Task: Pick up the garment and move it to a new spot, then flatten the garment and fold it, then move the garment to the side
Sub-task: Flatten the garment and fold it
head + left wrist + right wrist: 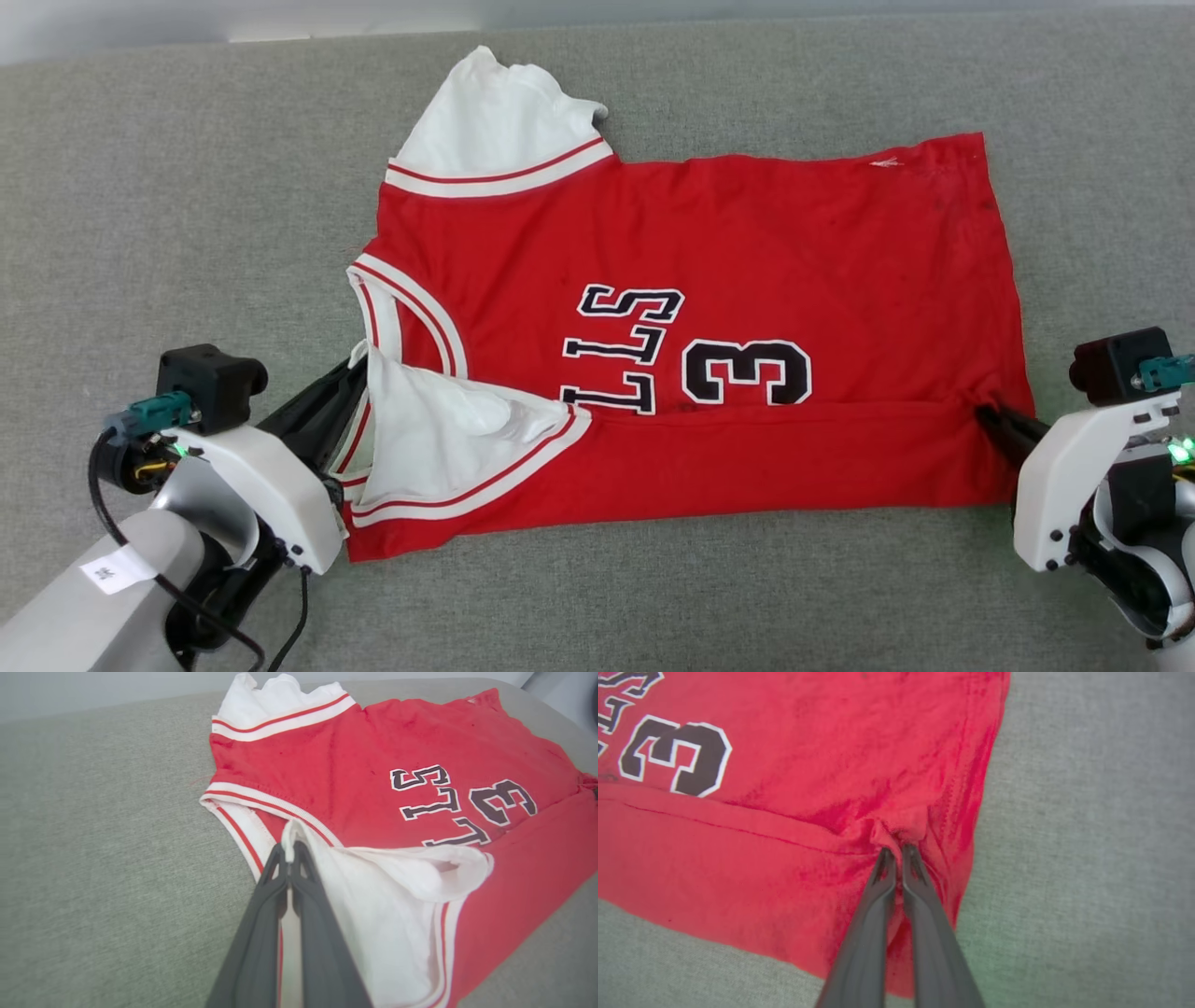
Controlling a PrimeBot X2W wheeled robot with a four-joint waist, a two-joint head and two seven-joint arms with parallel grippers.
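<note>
The red jersey T-shirt with white sleeves [709, 233] lies centred on grey woven upholstery [187, 187], near edge folded over. The left gripper [289, 851] pinches the near sleeve [439, 420] and the right gripper [899, 851] the right hem [1006, 308], both closed tight. Such thin bites may slip, skewing the fold.

The red jersey [728, 252] lies sideways on the grey cushion [187, 215], collar left, hem right. Its near edge is folded over, white sleeve [439, 439] on top, hiding part of the black lettering [625, 350].
</note>
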